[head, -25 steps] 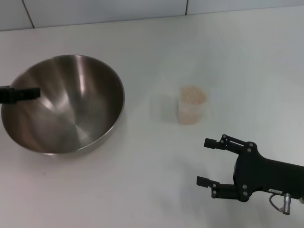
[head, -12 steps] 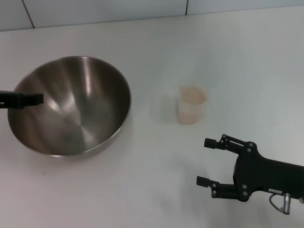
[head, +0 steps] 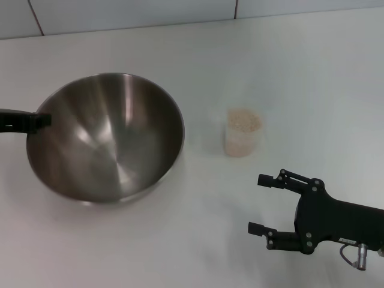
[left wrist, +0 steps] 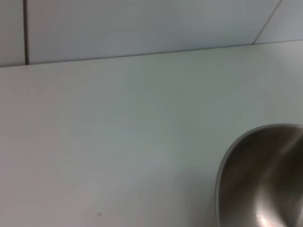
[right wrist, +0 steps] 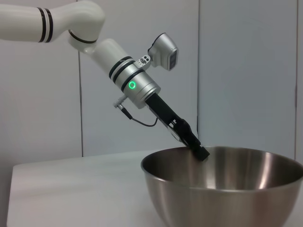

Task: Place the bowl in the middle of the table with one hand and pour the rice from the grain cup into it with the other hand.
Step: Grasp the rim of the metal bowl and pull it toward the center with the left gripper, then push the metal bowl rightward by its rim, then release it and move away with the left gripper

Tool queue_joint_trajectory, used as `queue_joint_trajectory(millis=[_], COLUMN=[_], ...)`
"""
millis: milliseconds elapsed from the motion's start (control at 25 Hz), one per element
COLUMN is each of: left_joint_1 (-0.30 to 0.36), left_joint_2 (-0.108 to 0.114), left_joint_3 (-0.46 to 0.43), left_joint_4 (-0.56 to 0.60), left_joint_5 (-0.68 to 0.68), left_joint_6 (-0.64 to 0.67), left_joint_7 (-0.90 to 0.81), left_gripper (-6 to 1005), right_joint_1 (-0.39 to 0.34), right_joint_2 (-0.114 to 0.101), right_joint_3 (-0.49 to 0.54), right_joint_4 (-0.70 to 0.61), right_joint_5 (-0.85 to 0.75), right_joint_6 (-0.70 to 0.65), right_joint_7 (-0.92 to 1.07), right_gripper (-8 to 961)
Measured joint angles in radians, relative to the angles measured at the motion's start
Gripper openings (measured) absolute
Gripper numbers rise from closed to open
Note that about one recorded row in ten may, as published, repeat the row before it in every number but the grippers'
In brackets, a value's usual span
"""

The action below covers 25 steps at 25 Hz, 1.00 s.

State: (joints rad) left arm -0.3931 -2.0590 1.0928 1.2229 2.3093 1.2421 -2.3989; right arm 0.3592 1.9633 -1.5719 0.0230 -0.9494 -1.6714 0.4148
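Note:
The steel bowl (head: 108, 138) is at the table's left, tilted slightly. My left gripper (head: 37, 120) is shut on its left rim, one finger inside the bowl. The right wrist view shows that gripper (right wrist: 198, 149) clamped on the bowl's rim (right wrist: 227, 158). The left wrist view shows only part of the bowl (left wrist: 265, 179). The clear grain cup (head: 242, 135) stands upright right of the bowl, apart from it, full of rice (head: 244, 120). My right gripper (head: 259, 204) is open and empty, near the table's front right, short of the cup.
The white table (head: 198, 54) ends at a tiled wall (head: 120, 12) at the back. The left arm's white wrist with a green lit ring (right wrist: 132, 85) reaches down over the bowl.
My left gripper has moved the bowl to the right, closer to the cup. The cup and the right arm have not moved.

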Motion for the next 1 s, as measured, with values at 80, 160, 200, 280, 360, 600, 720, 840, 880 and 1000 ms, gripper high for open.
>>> queue_joint_trajectory(millis=[80,160,200,280,360,600,720,840,880,1000], left_joint_1=[-0.012,-0.021,-0.026,-0.026,-0.043,-0.138,-0.165,-0.261,-0.261,-0.285], left_joint_2=[0.000,0.001,0.001,0.001,0.002,0.003,0.003,0.003,0.003,-0.001], left_joint_3=[-0.003,-0.004,-0.004,-0.004,-0.011,-0.110,-0.127,-0.140,-0.140,-0.134], left_joint_4=[-0.002,-0.006,-0.009,-0.009,-0.012,-0.089,-0.115,-0.202,-0.202,-0.229], left_joint_5=[-0.003,-0.004,-0.004,-0.004,-0.004,-0.018,-0.021,-0.016,-0.016,-0.004], left_joint_6=[0.012,0.018,0.021,0.021,0.036,0.086,0.088,0.074,0.074,0.062], left_joint_7=[0.000,0.000,0.001,0.001,0.003,0.058,0.070,0.104,0.104,0.114], left_gripper=[145,113,98,66,48,38,40,44,45,51], right_joint_1=[0.000,0.000,0.000,0.000,0.000,0.000,0.000,0.000,0.000,-0.001], right_joint_2=[0.000,0.000,0.000,0.000,0.000,0.000,0.000,0.000,0.000,0.001], right_joint_3=[0.000,0.000,0.000,0.000,0.000,0.000,0.000,0.000,0.000,0.000], right_joint_4=[0.000,0.000,0.000,0.000,0.000,-0.001,-0.002,-0.003,-0.003,-0.003], right_joint_5=[0.000,0.000,0.000,0.000,0.000,0.000,0.000,0.000,0.000,0.000], right_joint_6=[0.000,0.001,0.001,0.001,0.003,0.009,0.010,0.009,0.009,0.006], right_joint_7=[0.000,0.000,0.000,0.000,-0.001,-0.001,-0.001,-0.001,-0.001,-0.001], right_gripper=[830,830,830,830,830,831,831,831,831,830])
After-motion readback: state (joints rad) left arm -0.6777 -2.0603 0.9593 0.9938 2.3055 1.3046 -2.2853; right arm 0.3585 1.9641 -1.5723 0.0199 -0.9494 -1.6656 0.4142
